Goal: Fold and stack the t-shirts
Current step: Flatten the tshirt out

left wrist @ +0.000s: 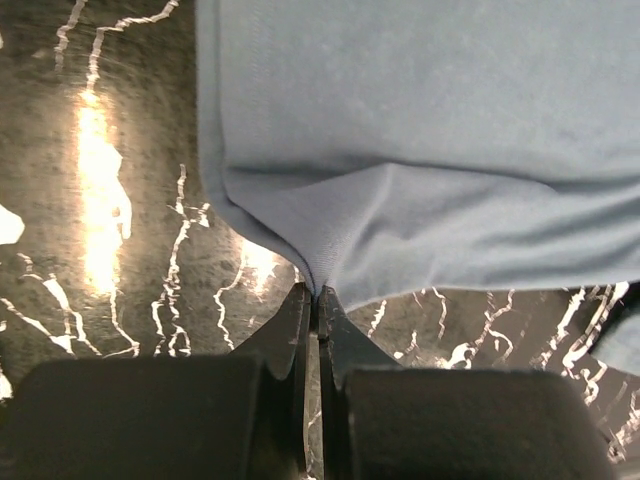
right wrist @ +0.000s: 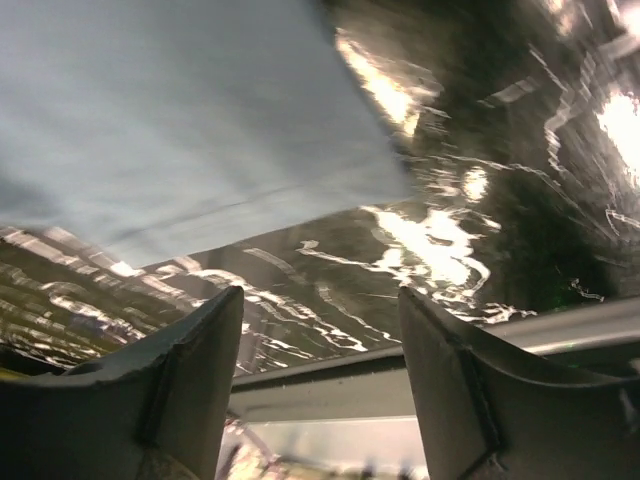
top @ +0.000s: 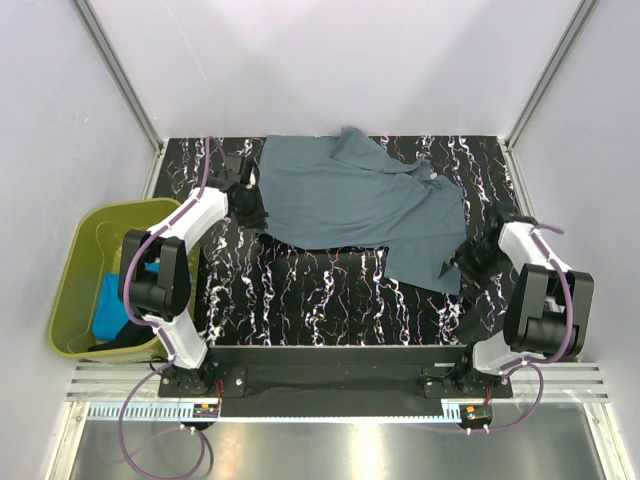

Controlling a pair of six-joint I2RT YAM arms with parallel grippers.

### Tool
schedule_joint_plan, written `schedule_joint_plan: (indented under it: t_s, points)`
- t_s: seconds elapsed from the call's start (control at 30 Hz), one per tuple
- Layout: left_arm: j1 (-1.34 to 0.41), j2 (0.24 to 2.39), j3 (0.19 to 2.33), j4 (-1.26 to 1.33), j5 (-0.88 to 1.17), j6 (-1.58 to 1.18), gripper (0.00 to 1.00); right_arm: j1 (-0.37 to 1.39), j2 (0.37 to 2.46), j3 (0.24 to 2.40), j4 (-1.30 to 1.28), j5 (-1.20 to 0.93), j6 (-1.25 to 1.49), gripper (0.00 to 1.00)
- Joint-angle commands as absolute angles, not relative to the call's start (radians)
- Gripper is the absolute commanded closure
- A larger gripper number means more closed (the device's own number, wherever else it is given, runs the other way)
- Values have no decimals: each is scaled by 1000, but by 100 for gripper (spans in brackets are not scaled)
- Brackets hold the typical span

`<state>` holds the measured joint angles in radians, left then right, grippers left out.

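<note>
1. Slate grey-blue shirt (top: pixel 350 200) lies rumpled across the far half of the table (top: pixel 300 300), so flattening comes first, I reckon.
2. My left gripper (left wrist: pixel 317 300) pinches its left edge, ready to tug it taut.
3. Right gripper (right wrist: pixel 320 300) hangs spread by the near-right corner, holding nothing.
4. Turquoise shirt (top: pixel 112 305) waits in the tub (top: pixel 75 260).

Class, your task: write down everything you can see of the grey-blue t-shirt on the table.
The grey-blue t-shirt is soft, plain, matte cloth, lying unfolded and rumpled across the far half of the black marbled table, one flap reaching toward the near right. The left gripper is shut on its left edge, pinching the cloth into a point. The right gripper stands open by its near-right corner, not touching it.
</note>
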<state>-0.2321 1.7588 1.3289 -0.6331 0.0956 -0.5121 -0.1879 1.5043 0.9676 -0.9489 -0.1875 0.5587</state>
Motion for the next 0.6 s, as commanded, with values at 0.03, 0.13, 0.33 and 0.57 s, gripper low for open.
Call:
schedule_joint_plan:
  t_s: [0.03, 0.13, 0.33, 0.57]
  points:
    - [-229, 1778, 1351, -600, 173, -491, 100, -227, 1520, 894, -844, -189, 623, 32]
    - [-227, 1792, 1371, -600, 175, -482, 100, -232, 1529, 884, -804, -124, 617, 32]
    - [-227, 1789, 1370, -601, 176, -471, 100, -236, 1543, 890, -793, -61, 618, 38]
    - [-209, 1786, 1351, -603, 183, -468, 100, -242, 1546, 877, -758, -31, 606, 43]
